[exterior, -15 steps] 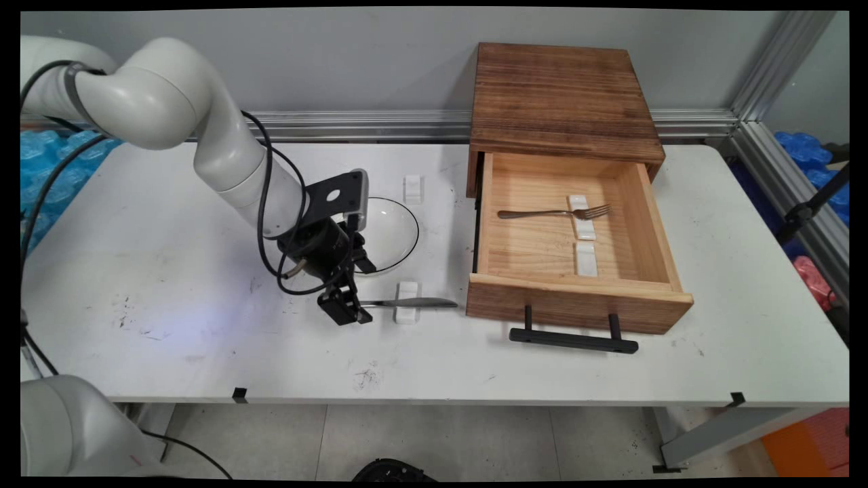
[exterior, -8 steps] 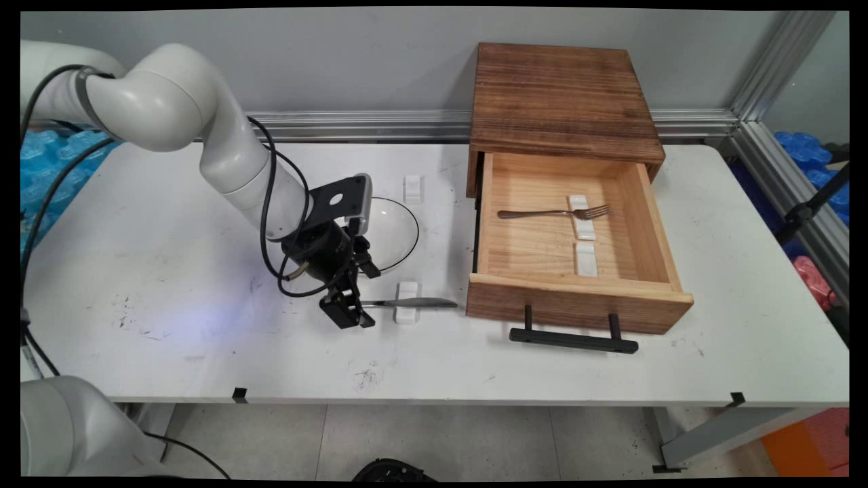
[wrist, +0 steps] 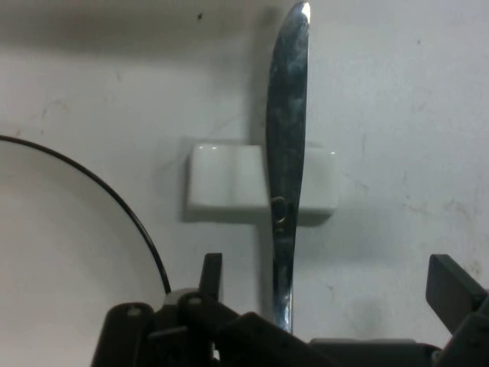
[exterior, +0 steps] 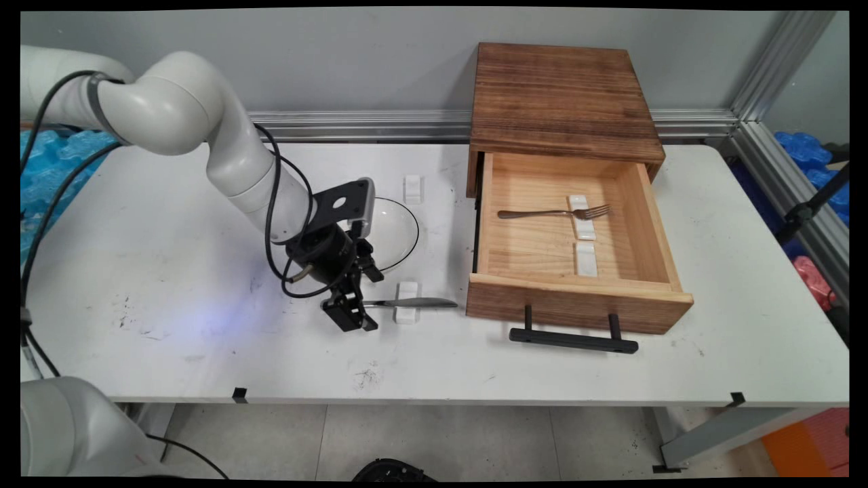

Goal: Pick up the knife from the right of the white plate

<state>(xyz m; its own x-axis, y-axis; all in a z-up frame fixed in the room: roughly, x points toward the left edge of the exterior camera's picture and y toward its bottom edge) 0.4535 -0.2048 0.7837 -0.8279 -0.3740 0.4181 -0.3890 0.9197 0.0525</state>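
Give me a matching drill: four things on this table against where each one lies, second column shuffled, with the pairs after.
Things:
1. silver metal fork
2. silver table knife
3. round white plate
4. black bar handle

Places:
A. on the white table, partly hidden by the arm
B. on the wooden drawer's front
C. inside the open wooden drawer
D. across a small white rest

Pairs: 1-C, 2-D, 3-A, 4-B
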